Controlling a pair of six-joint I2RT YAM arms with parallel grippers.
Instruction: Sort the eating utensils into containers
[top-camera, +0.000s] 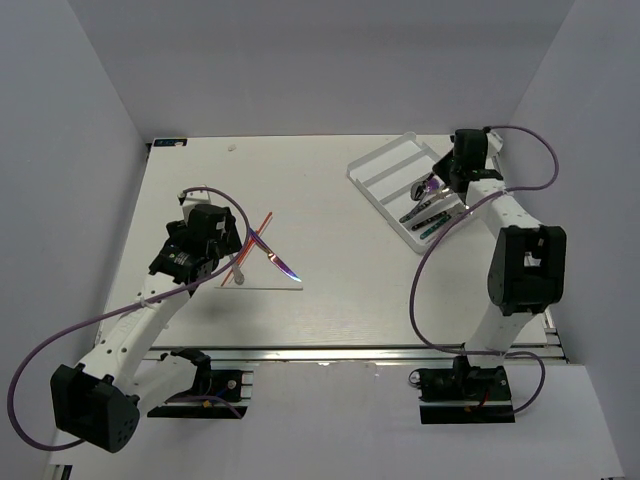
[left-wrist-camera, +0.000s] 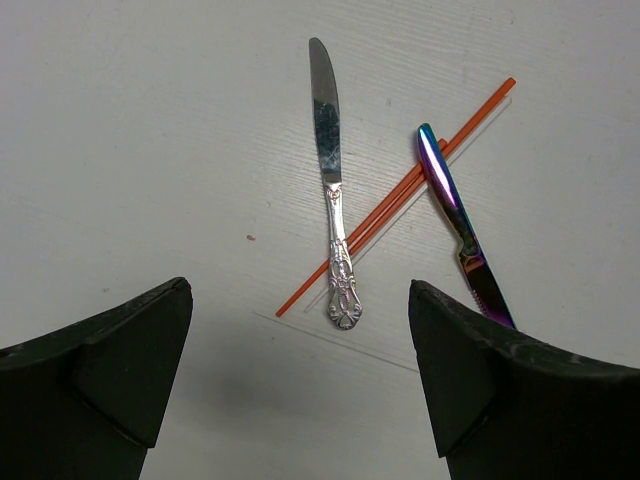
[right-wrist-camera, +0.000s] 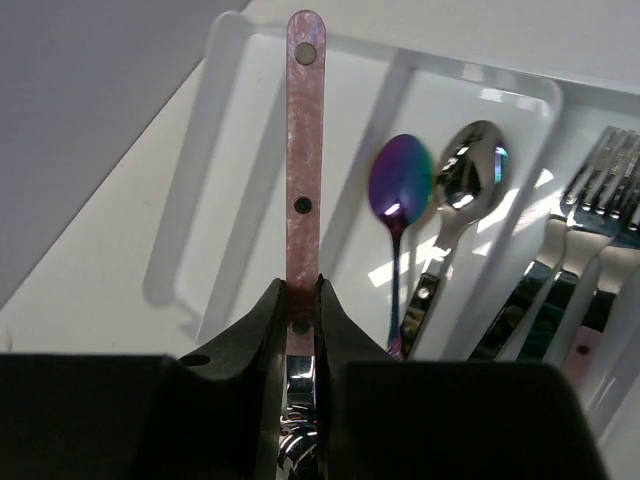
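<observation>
On my right wrist camera, the right gripper (right-wrist-camera: 302, 292) pinches narrowly a utensil with a pink speckled riveted handle (right-wrist-camera: 303, 150). It is held over the white plastic cutlery tray (right-wrist-camera: 420, 62), beside a shiny silver spoon (right-wrist-camera: 470, 170). The top camera hides this grip, but it shows the tray at far right. The left gripper (left-wrist-camera: 300, 295) hangs with fingers wide above an ornate silver knife (left-wrist-camera: 330, 170) lying on the white table (left-wrist-camera: 120, 150), on its left side.

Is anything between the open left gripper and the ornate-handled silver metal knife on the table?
Nothing visible above the silver knife. A thin orange stick crosses its handle, and the left gripper hangs open over it.
</observation>
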